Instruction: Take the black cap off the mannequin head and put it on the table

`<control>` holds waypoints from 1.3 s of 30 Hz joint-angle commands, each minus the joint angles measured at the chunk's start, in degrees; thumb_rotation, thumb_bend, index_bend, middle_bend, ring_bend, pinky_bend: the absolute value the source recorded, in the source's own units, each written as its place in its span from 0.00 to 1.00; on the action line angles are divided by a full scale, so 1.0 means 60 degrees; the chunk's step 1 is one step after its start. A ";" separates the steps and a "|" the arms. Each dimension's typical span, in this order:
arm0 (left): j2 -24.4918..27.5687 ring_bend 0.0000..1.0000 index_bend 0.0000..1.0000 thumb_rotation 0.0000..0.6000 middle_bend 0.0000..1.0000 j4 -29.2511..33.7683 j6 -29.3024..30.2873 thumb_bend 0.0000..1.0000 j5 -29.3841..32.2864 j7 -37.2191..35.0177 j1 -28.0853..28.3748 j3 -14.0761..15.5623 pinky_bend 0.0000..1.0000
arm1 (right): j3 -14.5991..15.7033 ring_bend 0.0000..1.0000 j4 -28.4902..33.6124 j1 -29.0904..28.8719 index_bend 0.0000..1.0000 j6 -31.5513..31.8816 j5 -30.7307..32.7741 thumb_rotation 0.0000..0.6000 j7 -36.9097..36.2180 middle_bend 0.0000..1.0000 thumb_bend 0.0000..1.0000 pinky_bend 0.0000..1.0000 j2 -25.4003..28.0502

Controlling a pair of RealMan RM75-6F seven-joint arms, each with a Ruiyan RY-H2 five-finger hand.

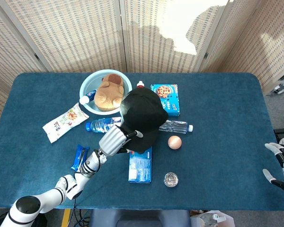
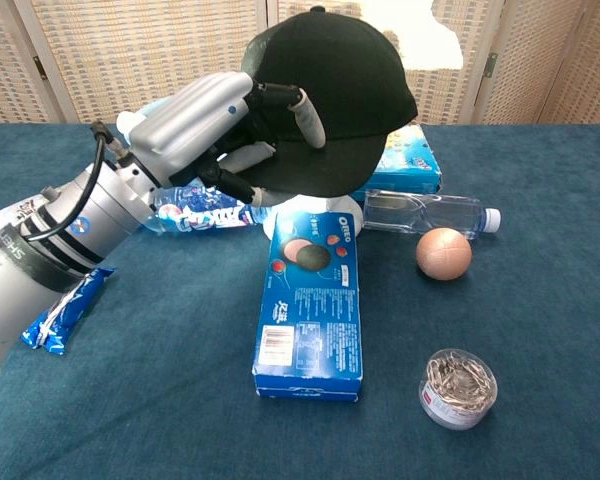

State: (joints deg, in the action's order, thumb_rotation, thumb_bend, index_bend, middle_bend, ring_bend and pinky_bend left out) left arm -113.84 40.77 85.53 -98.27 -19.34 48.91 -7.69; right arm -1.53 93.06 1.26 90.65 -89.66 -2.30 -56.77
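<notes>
Gripping the brim of the black cap (image 2: pixel 332 95) with the left hand (image 2: pixel 208 125): one finger lies over the top of the brim, thumb underneath, rest of the fingers curled in behind. Cap sits on the mannequin head (image 2: pixel 300 205), near the middle of the table (image 1: pixel 217 109); only a white sliver of the head shows under the brim in the chest view. Right hand (image 1: pixel 280 161) hangs off the table's right edge, fingers spread, holding nothing.

Cookie box (image 2: pixel 312 300) lies flat just in front of the head, toward the near edge. Clear bottle (image 2: pixel 425 213) on its side to the right of the head, ball (image 2: pixel 443 253) just in front of it. Small round tin (image 2: pixel 457 388) near the front edge. Blue-label bottle (image 2: pixel 195 210) lies under the left hand. Blue wrapper (image 2: pixel 65 308) beside the left forearm. Bowl (image 1: pixel 91 85) with a stuffed toy (image 1: pixel 109 92) toward the far edge.
</notes>
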 commanded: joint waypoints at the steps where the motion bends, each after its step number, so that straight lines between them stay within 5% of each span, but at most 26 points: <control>1: -0.0028 1.00 0.46 1.00 1.00 -0.0010 0.0099 0.26 0.0019 -0.0064 0.0011 0.0009 1.00 | -0.0007 0.17 -0.0005 0.0000 0.24 0.0003 -0.0002 1.00 -0.0007 0.24 0.25 0.20 -0.0002; 22: 0.0224 1.00 0.63 1.00 1.00 0.0897 0.0577 0.41 0.0518 -0.0467 0.0166 -0.0523 1.00 | -0.0038 0.17 0.0022 -0.0024 0.24 -0.0028 -0.0023 1.00 0.0022 0.24 0.25 0.20 -0.0009; 39: 0.1234 1.00 0.64 1.00 1.00 0.1273 0.1124 0.42 0.0350 0.1718 0.0795 -0.1219 1.00 | -0.0034 0.17 -0.0011 0.0071 0.24 0.0157 -0.0096 1.00 -0.0090 0.24 0.25 0.20 0.0012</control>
State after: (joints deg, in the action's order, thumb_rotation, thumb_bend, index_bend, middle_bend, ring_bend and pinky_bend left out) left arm -106.78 48.25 92.11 -96.30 -9.47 53.42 -14.68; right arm -1.73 93.00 1.68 91.59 -90.23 -2.84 -56.70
